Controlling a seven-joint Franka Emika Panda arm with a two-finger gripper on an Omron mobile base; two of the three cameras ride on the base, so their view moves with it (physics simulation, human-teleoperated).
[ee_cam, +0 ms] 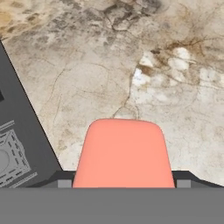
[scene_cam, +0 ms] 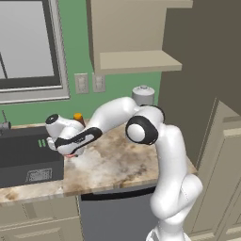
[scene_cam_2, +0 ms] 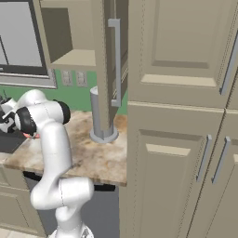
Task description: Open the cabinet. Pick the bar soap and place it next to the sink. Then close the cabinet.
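Observation:
My gripper [scene_cam: 69, 153] hangs low over the marbled counter [scene_cam: 117, 164], shut on the salmon-pink bar soap [ee_cam: 124, 153]. In the hand view the soap lies between both dark fingertips [ee_cam: 64, 183], just right of the dark grey sink [ee_cam: 17, 153]. From the left base view only a sliver of the soap [scene_cam: 71, 155] peeks out under the hand, beside the sink [scene_cam: 28, 155]. The beige upper cabinet [scene_cam: 136, 61] stands open with a bare shelf. Its door [scene_cam_2: 109, 69] is swung out, and its silver bar handle [scene_cam_2: 116, 60] faces the right base view.
A small amber jar [scene_cam: 78, 116] stands on the counter behind the hand. A grey lidded canister [scene_cam: 142, 94] sits under the cabinet near the open door. Tall beige cabinets [scene_cam_2: 186, 139] wall off the right. A window [scene_cam: 26, 42] is above the sink.

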